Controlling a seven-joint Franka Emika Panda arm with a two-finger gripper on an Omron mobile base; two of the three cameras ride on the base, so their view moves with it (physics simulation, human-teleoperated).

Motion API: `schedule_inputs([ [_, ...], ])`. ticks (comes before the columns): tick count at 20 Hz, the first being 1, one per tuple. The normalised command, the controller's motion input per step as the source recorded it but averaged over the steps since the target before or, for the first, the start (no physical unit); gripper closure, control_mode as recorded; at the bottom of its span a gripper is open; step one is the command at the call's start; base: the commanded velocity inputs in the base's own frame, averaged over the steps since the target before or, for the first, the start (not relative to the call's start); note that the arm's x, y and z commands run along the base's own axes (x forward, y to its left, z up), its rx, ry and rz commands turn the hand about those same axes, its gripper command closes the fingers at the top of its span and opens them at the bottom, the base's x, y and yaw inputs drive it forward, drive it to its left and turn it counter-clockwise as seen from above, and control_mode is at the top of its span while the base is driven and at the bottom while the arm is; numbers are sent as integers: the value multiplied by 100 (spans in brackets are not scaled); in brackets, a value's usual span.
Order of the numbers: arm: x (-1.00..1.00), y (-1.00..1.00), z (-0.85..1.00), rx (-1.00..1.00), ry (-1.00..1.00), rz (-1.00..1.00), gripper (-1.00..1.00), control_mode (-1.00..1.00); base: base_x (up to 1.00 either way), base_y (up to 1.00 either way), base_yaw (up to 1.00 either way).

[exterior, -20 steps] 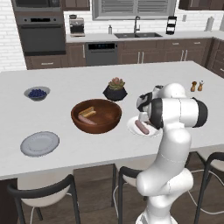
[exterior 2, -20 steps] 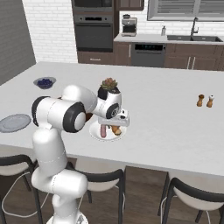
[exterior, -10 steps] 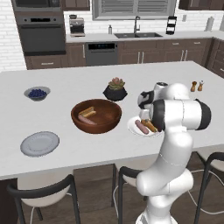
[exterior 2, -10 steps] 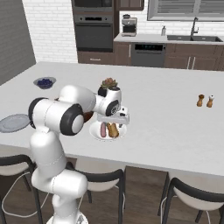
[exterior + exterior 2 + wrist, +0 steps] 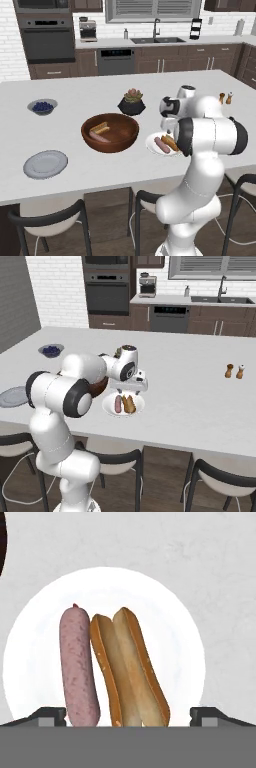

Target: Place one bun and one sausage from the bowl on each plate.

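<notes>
A bun (image 5: 131, 667) and sausage (image 5: 78, 664) lie touching on the white plate (image 5: 182, 627) right under my gripper (image 5: 128, 714), its jaws wide and empty. So this plate is done. The grey plate (image 5: 45, 164), far off past the bowl (image 5: 110, 132), is bare, and its bun (image 5: 100, 128) and sausage (image 5: 97, 136) wait in the bowl.

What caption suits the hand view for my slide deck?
Open gripper above the white plate, where a sausage and bun lie side by side.

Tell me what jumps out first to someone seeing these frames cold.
The white plate near the counter's front edge, carrying a sausage and a bun side by side, with the open tool poised right above it. Next, the brown bowl beside it, with one more bun and sausage inside, and the bare grey-blue plate further left.
</notes>
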Motion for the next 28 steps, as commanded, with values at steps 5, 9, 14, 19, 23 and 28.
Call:
schedule_inputs([
  [5,-18,2,54,0,-3,0,-100,-100,0,0,0],
  [9,-30,0,44,0,-2,0,-100,-100,0,0,0],
  [14,-21,0,45,0,-3,0,-100,-100,0,0,0],
  [19,-2,10,26,0,0,0,-100,-100,0,0,0],
  [23,-3,15,28,0,0,0,-100,-100,0,0,0],
  [28,-28,22,39,0,-3,0,-100,-100,0,0,0],
])
